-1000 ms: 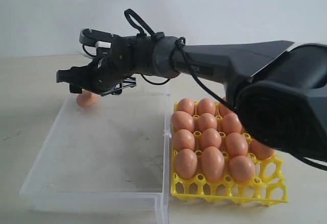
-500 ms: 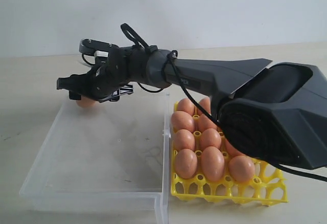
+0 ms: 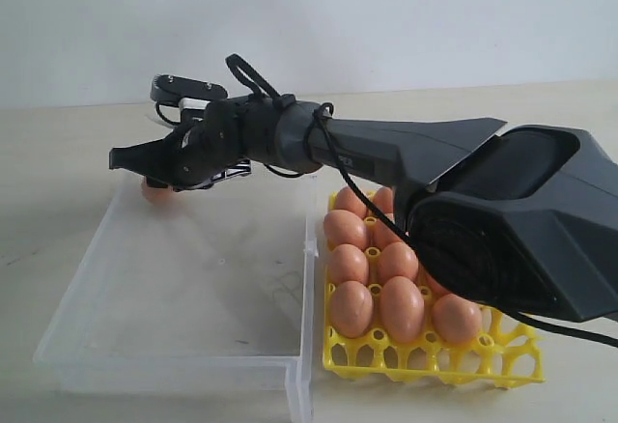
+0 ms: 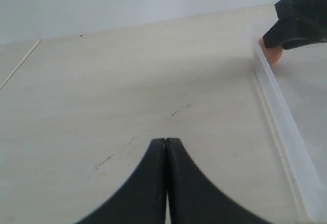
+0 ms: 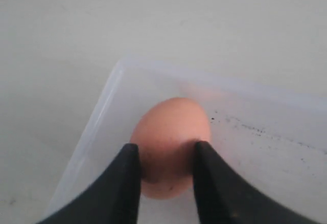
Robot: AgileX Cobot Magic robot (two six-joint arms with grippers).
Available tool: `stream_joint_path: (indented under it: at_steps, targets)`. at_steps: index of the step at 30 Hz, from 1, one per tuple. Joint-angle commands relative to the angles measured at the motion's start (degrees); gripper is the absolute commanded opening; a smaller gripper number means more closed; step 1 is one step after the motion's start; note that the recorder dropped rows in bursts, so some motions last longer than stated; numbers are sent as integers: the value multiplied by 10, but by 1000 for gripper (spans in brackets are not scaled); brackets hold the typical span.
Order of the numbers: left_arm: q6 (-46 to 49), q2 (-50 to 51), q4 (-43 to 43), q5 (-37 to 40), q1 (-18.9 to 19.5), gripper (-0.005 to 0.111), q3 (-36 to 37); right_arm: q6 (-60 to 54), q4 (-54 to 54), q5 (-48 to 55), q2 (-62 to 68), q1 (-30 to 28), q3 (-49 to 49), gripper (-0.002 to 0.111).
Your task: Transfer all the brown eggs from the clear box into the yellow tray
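Note:
One brown egg lies in the far left corner of the clear box. My right gripper reaches across to it, and its two black fingers touch the egg on both sides, closing on it. The egg still sits low in the corner. Several brown eggs fill the cups of the yellow tray, right of the box. My left gripper is shut on nothing over bare table, outside the box wall. From there the egg shows under the right gripper.
The rest of the clear box floor holds nothing. The tray's front row of cups stands unfilled. The right arm's bulky body hangs over the tray's right side. Pale tabletop surrounds both containers.
The right gripper has dropped a little and moved in over the corner egg, its fingers coming down round it. The right arm shifted slightly left.

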Motion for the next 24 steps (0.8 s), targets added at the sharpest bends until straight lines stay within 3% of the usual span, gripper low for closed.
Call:
stream_joint_path:
  at_steps: [1, 13, 15, 19, 21, 22, 24]
  targets:
    - [-3, -3, -1, -5, -3, 0, -2, -19, -6, 7, 3, -4, -4, 2]
    - [-3, -3, -1, -5, -3, 0, -2, -30, -44, 55, -31, -6, -4, 0]
    - [-3, -3, -1, -5, -3, 0, -2, -81, -48, 64, -40, -2, -4, 3]
    - [-3, -3, -1, -5, -3, 0, -2, -197, -50, 98, -43, 0, -4, 27]
    - [-3, -3, -1, -5, -3, 0, -2, -196, -50, 98, -42, 0, -4, 45]
    - [-3, -3, -1, -5, -3, 0, -2, -182, -50, 79, -40, 0, -4, 62]
    - [-3, -3, -1, -5, -3, 0, -2, -176, -58, 50, -38, 0, -3, 65]
